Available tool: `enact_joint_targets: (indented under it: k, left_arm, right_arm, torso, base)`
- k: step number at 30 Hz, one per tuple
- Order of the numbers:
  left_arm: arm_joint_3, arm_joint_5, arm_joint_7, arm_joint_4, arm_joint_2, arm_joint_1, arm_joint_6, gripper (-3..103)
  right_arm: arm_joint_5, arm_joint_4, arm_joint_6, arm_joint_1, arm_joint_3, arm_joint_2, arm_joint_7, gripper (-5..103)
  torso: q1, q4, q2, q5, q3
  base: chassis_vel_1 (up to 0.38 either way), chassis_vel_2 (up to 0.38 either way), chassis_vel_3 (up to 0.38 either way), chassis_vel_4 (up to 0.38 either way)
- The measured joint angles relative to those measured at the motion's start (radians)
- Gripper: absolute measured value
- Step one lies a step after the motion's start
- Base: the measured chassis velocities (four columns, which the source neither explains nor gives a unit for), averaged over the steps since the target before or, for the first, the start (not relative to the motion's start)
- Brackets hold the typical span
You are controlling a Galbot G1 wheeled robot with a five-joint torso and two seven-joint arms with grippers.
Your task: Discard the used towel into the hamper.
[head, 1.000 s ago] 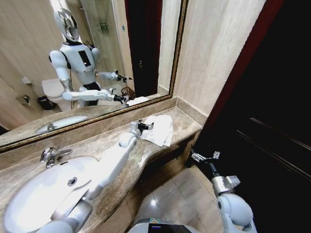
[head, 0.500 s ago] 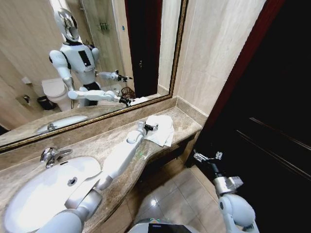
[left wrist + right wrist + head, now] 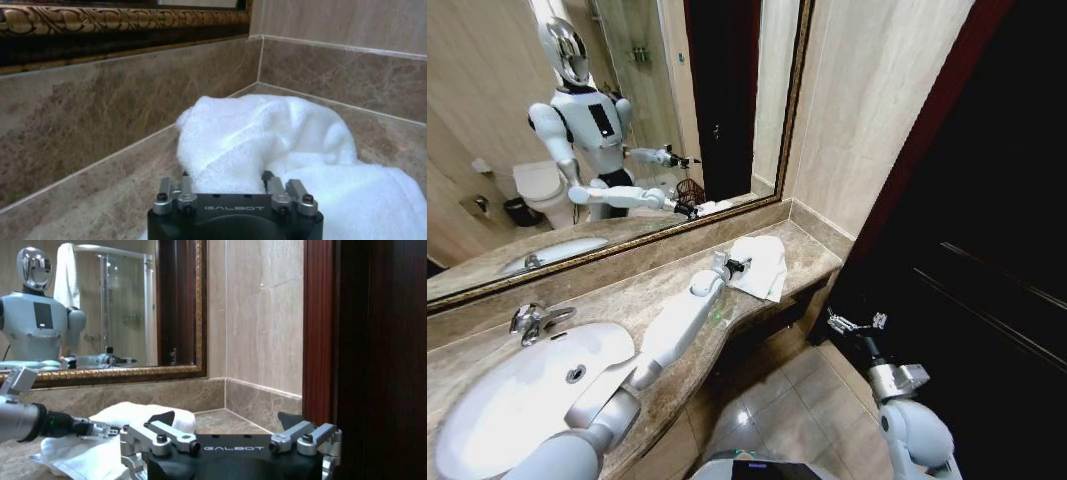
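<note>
Progress is early — the left end effector [image 3: 227,176] sits spread against the white towel [image 3: 280,145] on the marble tabletop [image 3: 667,275], not yet lifted; the right end effector [image 3: 230,432] hangs spread, idle.

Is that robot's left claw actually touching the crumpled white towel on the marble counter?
Touching. In the left wrist view, the left gripper has its two fingers spread to either side of a fold of the crumpled white cloth towel, with terry fabric pressed between them.
</note>
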Motion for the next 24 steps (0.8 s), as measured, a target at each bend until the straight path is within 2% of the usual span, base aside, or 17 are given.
enact_joint_targets:
  k: [2,3,6,8,9,10,14,24]
  left_arm:
    - [0.000,0.000,-0.002,-0.002,0.003,0.001,-0.001,55]
    - [0.000,0.000,-0.002,-0.003,0.004,0.001,-0.001,43]
    - [0.000,0.000,-0.002,-0.004,0.005,0.002,-0.003,28]
    - [0.000,0.000,-0.003,-0.006,0.005,0.002,-0.003,28]
    - [0.000,0.000,-0.003,-0.007,0.005,0.002,-0.003,22]
    - [0.000,0.000,-0.003,-0.007,0.005,0.002,-0.003,22]
    - [0.000,0.000,-0.004,-0.011,0.008,0.002,-0.003,8]
    - [0.001,-0.004,-0.004,-0.021,0.015,0.004,-0.003,7]
  right_arm:
    - [0.000,0.000,0.000,0.000,-0.001,0.001,0.000,100]
    - [-0.001,0.000,0.000,0.000,-0.001,0.002,0.000,100]
    - [-0.001,-0.001,0.000,0.000,-0.002,0.002,0.000,100]
    - [-0.001,-0.001,0.001,0.001,-0.002,0.002,0.000,100]
    - [-0.001,-0.001,0.001,0.001,-0.002,0.002,0.000,100]
    - [-0.001,-0.001,0.001,0.001,-0.002,0.002,0.000,100]
    - [-0.001,-0.002,0.002,0.001,-0.002,0.003,0.000,100]
    - [-0.001,-0.003,0.007,-0.002,-0.001,0.003,0.000,100]
  torso:
    - [0.000,0.0001,0.000,-0.0001,0.000]
    - [0.000,0.0000,0.000,0.0000,0.000]
    - [0.000,0.0000,0.000,-0.0001,0.000]
    - [0.000,0.0000,0.000,-0.0001,0.000]
    - [0.000,0.0000,0.000,0.0000,0.000]
    - [0.000,0.0000,0.000,0.0000,0.000]
    - [0.000,0.0000,0.000,-0.0001,0.000]
    - [0.000,0.0000,0.000,-0.0001,0.000]
  base:
    - [0.000,0.000,0.000,0.000]
    - [0.000,0.000,0.000,0.000]
    - [0.000,0.000,0.000,0.000]
    - [0.000,0.000,0.000,0.000]
    - [0.000,0.000,0.000,0.000]
    - [0.000,0.000,0.000,0.000]
    - [0.000,0.000,0.000,0.000]
    - [0.000,0.000,0.000,0.000]
